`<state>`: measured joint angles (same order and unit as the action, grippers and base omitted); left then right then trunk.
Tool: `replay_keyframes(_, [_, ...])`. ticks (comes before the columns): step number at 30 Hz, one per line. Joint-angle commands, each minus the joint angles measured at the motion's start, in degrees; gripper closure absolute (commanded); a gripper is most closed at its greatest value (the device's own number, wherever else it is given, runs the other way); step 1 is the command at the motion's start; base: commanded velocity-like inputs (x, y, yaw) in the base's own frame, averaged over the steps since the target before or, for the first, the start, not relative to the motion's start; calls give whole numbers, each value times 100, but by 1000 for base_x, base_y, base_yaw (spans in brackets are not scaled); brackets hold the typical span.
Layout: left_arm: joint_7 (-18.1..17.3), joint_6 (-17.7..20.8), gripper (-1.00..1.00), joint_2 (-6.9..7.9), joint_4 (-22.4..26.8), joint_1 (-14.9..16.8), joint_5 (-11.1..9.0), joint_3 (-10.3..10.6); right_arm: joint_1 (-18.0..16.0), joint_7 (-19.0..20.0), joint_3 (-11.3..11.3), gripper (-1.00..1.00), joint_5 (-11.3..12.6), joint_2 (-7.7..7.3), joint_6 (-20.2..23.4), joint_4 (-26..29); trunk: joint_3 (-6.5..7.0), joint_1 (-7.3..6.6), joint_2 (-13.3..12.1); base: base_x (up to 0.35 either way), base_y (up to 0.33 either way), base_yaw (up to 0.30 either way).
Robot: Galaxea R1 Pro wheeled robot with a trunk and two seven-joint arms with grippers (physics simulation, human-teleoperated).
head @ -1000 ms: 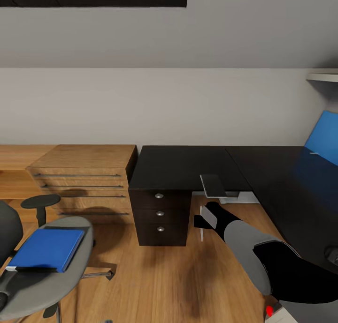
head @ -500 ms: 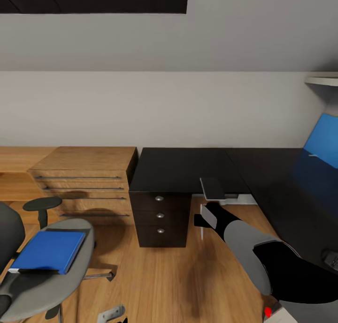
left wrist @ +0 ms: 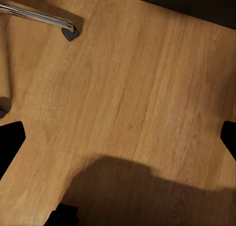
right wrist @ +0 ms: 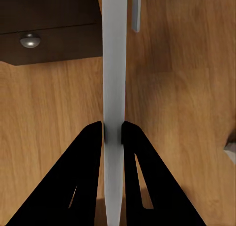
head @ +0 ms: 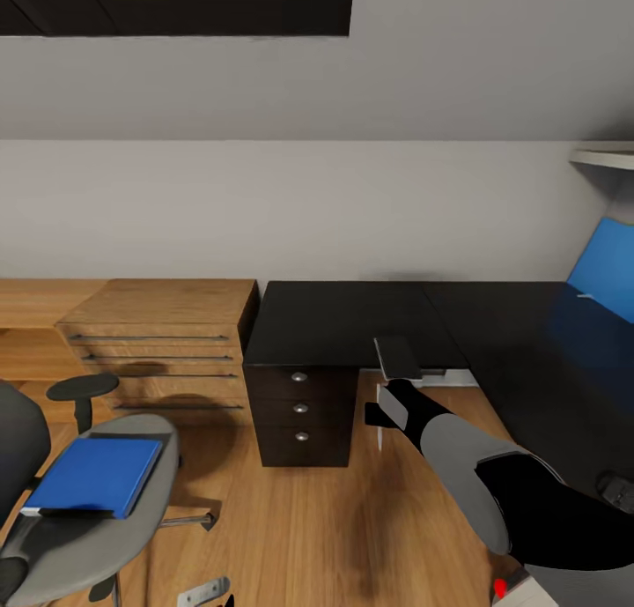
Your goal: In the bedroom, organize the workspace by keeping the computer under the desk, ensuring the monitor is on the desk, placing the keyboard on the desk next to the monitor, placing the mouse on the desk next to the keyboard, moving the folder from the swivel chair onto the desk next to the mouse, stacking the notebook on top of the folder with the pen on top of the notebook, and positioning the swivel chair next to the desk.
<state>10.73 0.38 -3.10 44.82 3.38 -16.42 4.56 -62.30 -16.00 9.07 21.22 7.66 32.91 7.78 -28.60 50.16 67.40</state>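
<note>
While the keyboard (head: 398,356) is off the desk (head: 343,321), it is entered as held, not placed.

Item 1, keyboard. A thin grey slab, edge-on in the right wrist view (right wrist: 114,64). Its long axis runs straight out along the fingers, away from the robot and toward the desk. In the head view its far end overlaps the desk's front edge, just right of the drawer unit (head: 301,409). Whether that end is above the top or short of it cannot be told.

Item 2, right gripper (right wrist: 113,130). Pinching the keyboard's edge between both black fingers, near the slab's closer end. One drawer knob (right wrist: 30,40) shows beyond it.

Item 3, left gripper (left wrist: 118,142). Fingers spread wide with nothing between them, hanging low over the wooden floor (left wrist: 137,88). A chrome chair leg (left wrist: 39,17) is near.

Item 4, folder (head: 92,475). Blue, lying flat on the chair (head: 106,536) seat, on the robot's left and well apart from the desk.

Item 5, desk. Black top, bare in the part ahead. A wooden chest (head: 158,343) stands against its left end.

Judgement: the desk lies ahead of the held end, so the slab probably has to be raised, laid flat and carried forward. The right arm has the keyboard, and the left is nearer the folder.
</note>
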Motion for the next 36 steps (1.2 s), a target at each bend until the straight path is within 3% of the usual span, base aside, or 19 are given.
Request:
replay_keyframes(1, [42,2,-100,4,0,0,-54,26,-2,-40,48,100,71,-1,27,11,13,-23,-38,0,0,0])
replay_keyframes(20, [43,-48,-100,2,-80,-2,-52,28,-2,-18,196,100,57,30,26,210,353,-440,-800,0,0,2])
replay_keyframes(36, [43,-64,-100,2,-147,1,-45,28,-2,-18,202,100,58,43,21,240,586,-791,-1442,0,0,156])
